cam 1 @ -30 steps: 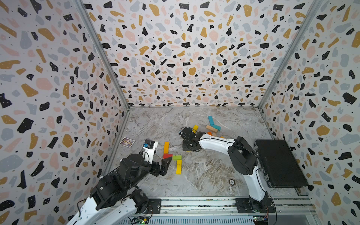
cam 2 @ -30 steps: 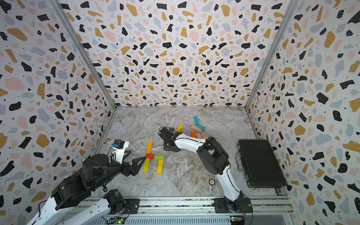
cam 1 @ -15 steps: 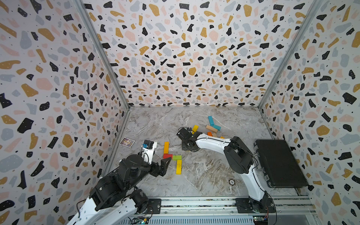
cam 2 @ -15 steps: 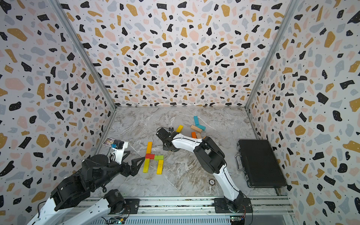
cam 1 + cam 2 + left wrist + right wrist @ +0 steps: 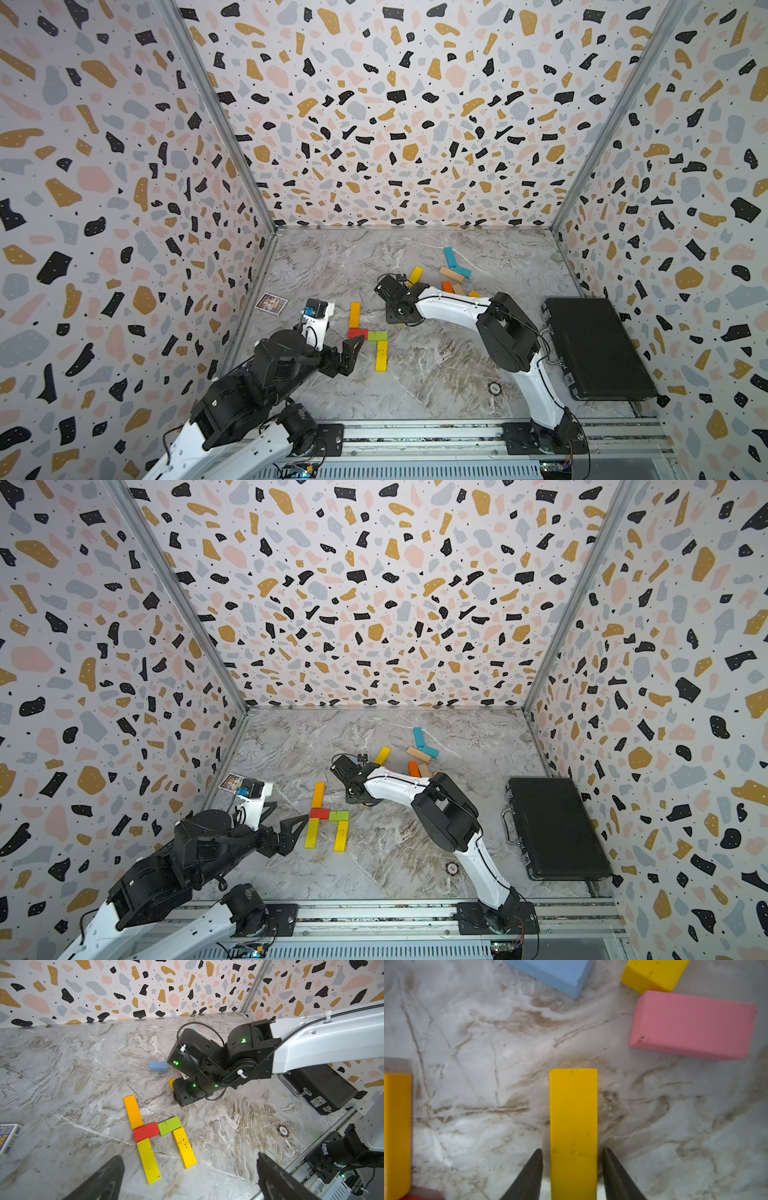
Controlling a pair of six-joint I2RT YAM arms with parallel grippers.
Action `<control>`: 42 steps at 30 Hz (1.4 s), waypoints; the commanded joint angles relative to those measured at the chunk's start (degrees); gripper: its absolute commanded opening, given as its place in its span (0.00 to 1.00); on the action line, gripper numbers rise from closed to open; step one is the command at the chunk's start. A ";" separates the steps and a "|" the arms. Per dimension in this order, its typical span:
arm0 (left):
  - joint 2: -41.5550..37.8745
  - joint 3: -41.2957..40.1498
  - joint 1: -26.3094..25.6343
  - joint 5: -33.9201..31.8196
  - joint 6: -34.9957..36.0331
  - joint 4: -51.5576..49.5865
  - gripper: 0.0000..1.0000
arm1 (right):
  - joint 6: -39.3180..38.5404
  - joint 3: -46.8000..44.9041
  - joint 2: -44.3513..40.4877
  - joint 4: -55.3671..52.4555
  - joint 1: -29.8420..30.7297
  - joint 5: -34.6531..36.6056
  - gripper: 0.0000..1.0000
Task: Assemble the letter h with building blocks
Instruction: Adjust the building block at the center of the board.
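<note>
Right end effector (image 5: 572,1149), narrowly spread astride the flat yellow wooden bar (image 5: 573,1109), should rise straight; left end effector (image 5: 189,1156) gapes

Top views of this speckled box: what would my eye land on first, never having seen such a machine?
Probably the terrazzo-speckled walls around the marble floor, then the bright flat wooden bars in orange, red, green and yellow laid as a letter h near the front, left of centre. Behind and right of it, the right gripper stands open astride one more yellow wooden bar.
</note>
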 commanded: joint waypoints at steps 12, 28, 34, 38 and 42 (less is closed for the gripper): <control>-0.79 0.49 0.35 -0.45 0.40 2.00 0.99 | -7.46 -7.23 -15.03 5.43 -4.62 -1.28 0.72; 1.38 -0.49 0.44 -0.64 1.11 1.90 0.99 | -24.48 -3.27 -8.49 4.88 -4.34 0.73 0.85; 1.52 -0.84 0.41 -0.59 1.15 1.82 0.99 | -29.12 2.49 -3.45 0.96 -2.67 6.14 0.85; 1.66 -0.84 0.39 -0.59 1.15 1.82 0.99 | -29.73 5.30 -0.97 -1.04 -2.56 8.48 0.84; 1.59 -0.92 0.42 -0.41 1.15 1.82 0.99 | -30.23 8.09 1.40 -3.02 -2.63 9.80 0.83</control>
